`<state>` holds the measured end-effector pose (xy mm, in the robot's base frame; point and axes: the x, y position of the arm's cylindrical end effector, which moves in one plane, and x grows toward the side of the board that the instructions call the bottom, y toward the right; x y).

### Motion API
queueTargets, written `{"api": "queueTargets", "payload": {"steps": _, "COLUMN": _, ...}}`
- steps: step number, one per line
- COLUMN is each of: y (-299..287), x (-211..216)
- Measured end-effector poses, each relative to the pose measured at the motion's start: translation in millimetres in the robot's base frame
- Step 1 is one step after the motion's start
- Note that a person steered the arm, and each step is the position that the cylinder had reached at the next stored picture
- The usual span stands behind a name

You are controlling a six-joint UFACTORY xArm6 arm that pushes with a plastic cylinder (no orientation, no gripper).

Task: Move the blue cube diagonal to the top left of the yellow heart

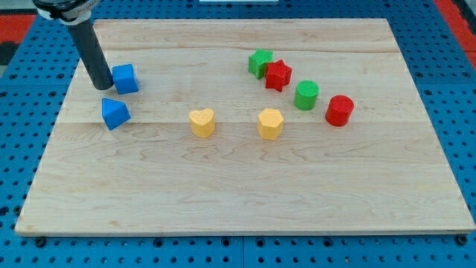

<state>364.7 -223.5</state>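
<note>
The blue cube (126, 78) sits near the view's upper left of the wooden board (238, 201). My tip (102, 86) rests just left of it, touching or almost touching its left side. The yellow heart (201, 122) lies near the board's middle, to the right of and below the cube. A second blue block (114, 113), a wedge or triangle shape, lies just below the cube and my tip.
A yellow hexagon-like block (270, 123) lies right of the heart. At the upper right are a green star-like block (260, 62), a red star (278, 75), a green cylinder (306, 95) and a red cylinder (339, 110). Blue pegboard surrounds the board.
</note>
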Motion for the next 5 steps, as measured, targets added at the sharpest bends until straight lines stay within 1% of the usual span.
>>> {"api": "queueTargets", "payload": {"steps": 1, "y": -26.5, "x": -15.6}}
{"api": "queueTargets", "payload": {"steps": 3, "y": 27.3, "x": -23.9}}
{"api": "queueTargets", "payload": {"steps": 4, "y": 71.9, "x": -15.5}}
{"api": "queueTargets", "payload": {"steps": 5, "y": 63.7, "x": -19.2}}
